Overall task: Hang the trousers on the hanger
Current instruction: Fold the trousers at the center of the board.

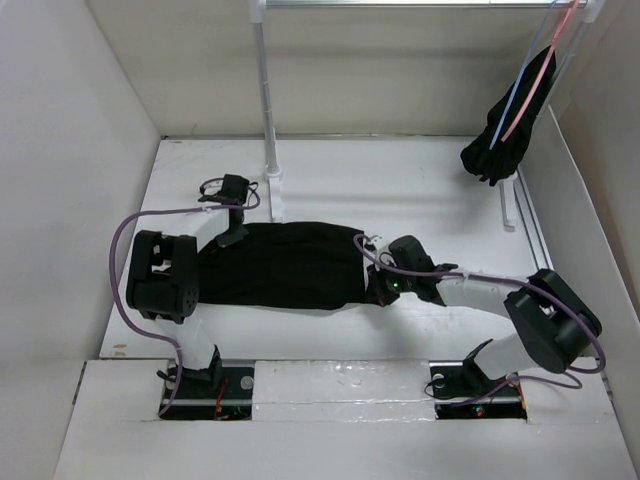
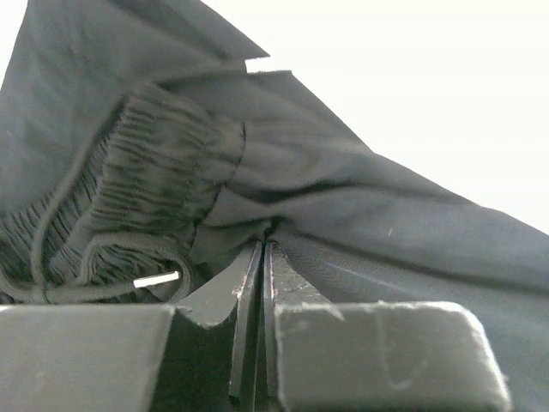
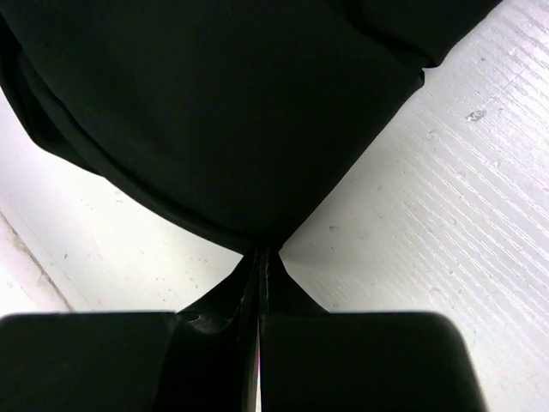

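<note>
Black trousers (image 1: 285,265) noted flat and folded mid-worktop (image 1: 400,180), between both arms. Fabric beside the elastic waistband (image 2: 163,163) is pinched in the closed left gripper (image 2: 260,251); opposite edge is clamped by the right gripper (image 3: 260,255). Light-blue hanger (image 1: 527,76) is hung far right, well apart

White table (image 1: 400,180), black trousers (image 1: 285,265) lying flat across its middle, white rack post (image 1: 267,110) standing behind

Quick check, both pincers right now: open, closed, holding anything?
The left pincer is closed, pinching the trousers at the waist end.
The right pincer is closed, pinching the trousers' edge at the opposite end.
</note>
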Robot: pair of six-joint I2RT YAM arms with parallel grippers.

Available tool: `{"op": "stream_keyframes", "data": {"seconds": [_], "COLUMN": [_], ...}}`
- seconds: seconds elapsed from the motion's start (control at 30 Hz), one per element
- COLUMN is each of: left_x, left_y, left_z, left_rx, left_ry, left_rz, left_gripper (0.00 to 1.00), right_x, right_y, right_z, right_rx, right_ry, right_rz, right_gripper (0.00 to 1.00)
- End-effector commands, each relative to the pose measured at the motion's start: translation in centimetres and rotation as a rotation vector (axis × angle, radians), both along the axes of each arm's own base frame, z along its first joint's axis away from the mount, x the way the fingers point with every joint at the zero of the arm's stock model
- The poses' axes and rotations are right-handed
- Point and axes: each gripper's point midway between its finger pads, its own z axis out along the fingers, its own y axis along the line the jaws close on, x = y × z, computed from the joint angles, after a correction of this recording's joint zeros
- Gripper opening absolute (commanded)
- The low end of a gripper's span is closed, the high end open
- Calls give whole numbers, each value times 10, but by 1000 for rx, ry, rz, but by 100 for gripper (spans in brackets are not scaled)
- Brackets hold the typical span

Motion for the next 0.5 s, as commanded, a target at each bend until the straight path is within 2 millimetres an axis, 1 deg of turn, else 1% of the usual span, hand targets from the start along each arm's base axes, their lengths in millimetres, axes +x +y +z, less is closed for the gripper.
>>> {"op": "stream_keyframes", "data": {"seconds": [0.0, 0.03, 0.07, 0.1, 0.13, 0.17, 0.2, 0.23, 0.27, 0.3, 0.33, 0.37, 0.4, 0.43, 0.47], "left_x": [12, 10, 10, 10, 10, 10, 13, 17, 19, 21, 27, 30, 32, 37, 40], "left_y": [19, 26, 28, 29, 29, 30, 30, 29, 29, 29, 26, 23, 21, 15, 12], "left_z": [9, 5, 4, 5, 9, 14, 30, 41, 52, 64, 90, 102, 114, 137, 147], "left_rx": [64, 83, 90, 98, 95, 95, 86, 80, 75, 68, 45, 31, 18, -22, -34], "left_ry": [-16, 8, 10, 7, -5, -19, -68, -104, -134, -167, -235, -264, -297, -358, -381], "left_rz": [73, 97, 106, 110, 121, 125, 131, 129, 127, 125, 117, 102, 90, 68, 50], "left_gripper": [0, 0, 0, 0, 5, 8, 11, 22, 30, 39, 55, 60, 61, 64, 64], "right_x": [-3, -5, -5, -7, -7, -11, -4, -2, -6, 4, 6, 2, 3, 16, 16], "right_y": [-6, -8, -12, -11, -10, -14, -13, -15, -17, -13, -14, -18, -17, -12, -17], "right_z": [-3, -5, -8, -7, -3, -3, 7, 14, 26, 46, 58, 72, 86, 119, 138], "right_rx": [-11, -17, -24, -18, -12, -32, -32, -44, -52, -44, -46, -54, -42, -8, 1], "right_ry": [-23, -19, -12, -9, -15, 3, -31, -45, -54, -96, -127, -134, -152, -213, -230], "right_rz": [-5, -7, -14, -10, -5, -1, -3, -9, 3, -1, 11, 16, 25, 23, 16], "right_gripper": [0, 0, 0, 0, 0, 0, 0, 12, 22, 31, 47, 55, 61, 67, 70]}}
